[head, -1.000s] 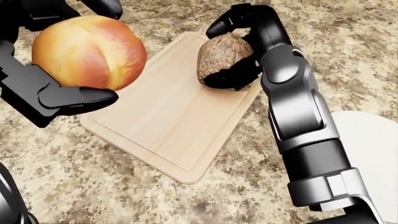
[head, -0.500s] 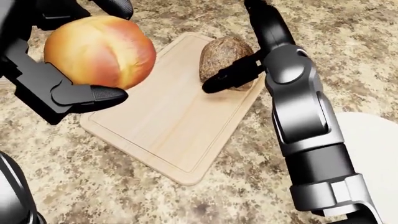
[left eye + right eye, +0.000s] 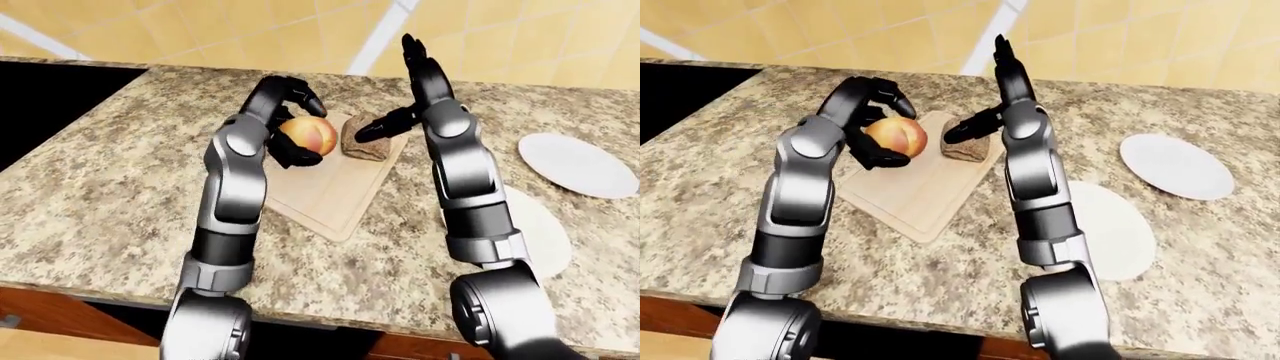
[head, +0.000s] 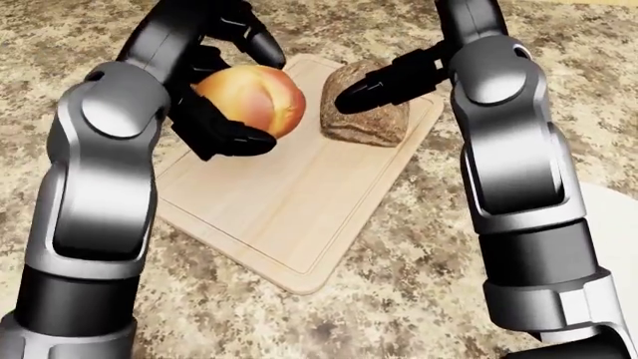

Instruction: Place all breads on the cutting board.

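A light wooden cutting board (image 4: 269, 202) lies on the granite counter. A dark brown loaf (image 4: 371, 114) rests on the board's upper right part. My right hand (image 4: 399, 71) is open, with fingers spread above and beside the loaf, not gripping it. My left hand (image 4: 234, 93) is shut on a round golden-orange bread roll (image 4: 251, 99) and holds it over the upper left part of the board, next to the loaf. The roll also shows in the left-eye view (image 3: 308, 135).
Two white plates stand to the right on the counter, one farther up (image 3: 1175, 165) and one nearer (image 3: 1110, 225). A black stove top (image 3: 50, 97) lies at the far left. A yellow tiled wall runs along the counter's top edge.
My right hand has let go of the brown loaf and lifted off it. My left hand has carried the roll right, over the board. The head view has shifted.
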Tool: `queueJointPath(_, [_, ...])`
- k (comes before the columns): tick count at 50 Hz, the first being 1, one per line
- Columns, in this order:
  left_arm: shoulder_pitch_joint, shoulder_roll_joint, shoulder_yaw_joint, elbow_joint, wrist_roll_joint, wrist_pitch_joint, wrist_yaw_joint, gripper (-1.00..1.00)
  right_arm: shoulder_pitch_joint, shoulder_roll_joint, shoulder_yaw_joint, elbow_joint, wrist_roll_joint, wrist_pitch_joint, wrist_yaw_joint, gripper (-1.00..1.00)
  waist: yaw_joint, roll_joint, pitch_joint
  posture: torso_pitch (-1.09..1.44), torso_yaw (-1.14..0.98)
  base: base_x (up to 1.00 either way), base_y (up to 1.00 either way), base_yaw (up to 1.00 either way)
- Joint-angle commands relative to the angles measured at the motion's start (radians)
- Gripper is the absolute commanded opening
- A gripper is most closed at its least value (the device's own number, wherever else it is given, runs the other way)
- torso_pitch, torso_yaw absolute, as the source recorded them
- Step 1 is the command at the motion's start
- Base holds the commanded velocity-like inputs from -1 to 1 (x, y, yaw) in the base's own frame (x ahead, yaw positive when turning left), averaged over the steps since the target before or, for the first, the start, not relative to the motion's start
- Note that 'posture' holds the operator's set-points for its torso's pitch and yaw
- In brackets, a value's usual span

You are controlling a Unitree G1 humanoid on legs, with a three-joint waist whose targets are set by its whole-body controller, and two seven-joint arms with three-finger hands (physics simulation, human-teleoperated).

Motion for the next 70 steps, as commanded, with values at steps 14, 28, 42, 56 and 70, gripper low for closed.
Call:
queueJointPath(14, [-0.018, 0.0, -0.017, 0.052, 0.008, -0.112, 0.067, -1.0, -0.028, -0.004, -0.003, -0.035, -0.016, -0.034, 0.005, 1.0, -0.005, 0.005, -0.04, 0.0, 0.0, 0.0, 0.0, 0.0])
queueJointPath(28, [0.025, -0.027, -0.029, 0.008, 0.03, -0.109, 0.047, -0.76, -0.013, 0.0, -0.004, -0.009, -0.016, -0.063, -0.002, 1.0, -0.005, 0.006, -0.04, 0.0, 0.0, 0.0, 0.0, 0.0])
queueJointPath(42, [0.035, -0.044, -0.038, -0.001, 0.045, -0.111, 0.034, -0.25, -0.005, 0.0, -0.003, -0.001, -0.017, -0.077, -0.003, 1.0, -0.004, 0.004, -0.041, 0.0, 0.0, 0.0, 0.0, 0.0])
queueJointPath(56, [0.037, -0.05, -0.037, -0.006, 0.045, -0.118, 0.025, -0.06, -0.003, 0.002, -0.002, 0.007, -0.018, -0.088, -0.008, 1.0, -0.004, 0.003, -0.043, 0.0, 0.0, 0.0, 0.0, 0.0])
queueJointPath(70, [0.047, -0.053, -0.044, -0.016, 0.053, -0.12, 0.01, 0.32, 0.004, 0.005, -0.003, 0.007, -0.016, -0.095, -0.009, 1.0, -0.004, 0.003, -0.043, 0.0, 0.0, 0.0, 0.0, 0.0])
